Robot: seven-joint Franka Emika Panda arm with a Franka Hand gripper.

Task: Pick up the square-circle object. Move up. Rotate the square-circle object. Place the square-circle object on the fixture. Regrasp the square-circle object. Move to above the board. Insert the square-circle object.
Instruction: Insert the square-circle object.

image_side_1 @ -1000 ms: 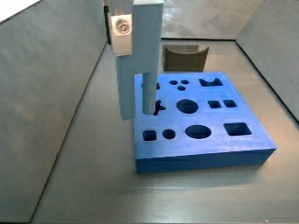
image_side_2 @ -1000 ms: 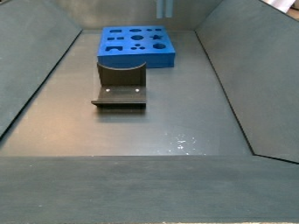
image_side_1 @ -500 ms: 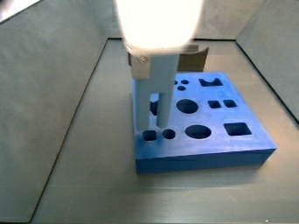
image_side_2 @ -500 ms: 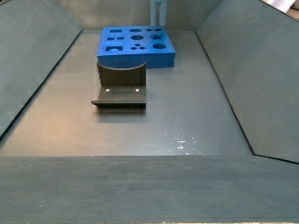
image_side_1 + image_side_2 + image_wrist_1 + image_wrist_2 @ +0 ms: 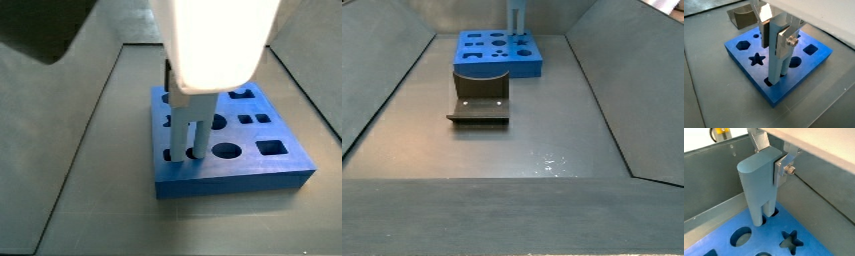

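Matte blue board [image 5: 747,60], gripper [image 5: 774,80] above.

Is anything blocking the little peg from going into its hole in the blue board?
Nothing visible does. The gripper holds the square-circle object upright over the board, and its lower tip is already at a cut-out near the board's edge.

Dull grey floor [image 5: 516,150] of a walled bin, the board [image 5: 500,52] flat on it toward 12 o'clock in a side view, the fixture [image 5: 480,96] just in front toward 6 o'clock, the gripper [image 5: 182,150] down over the board's far-right holes.
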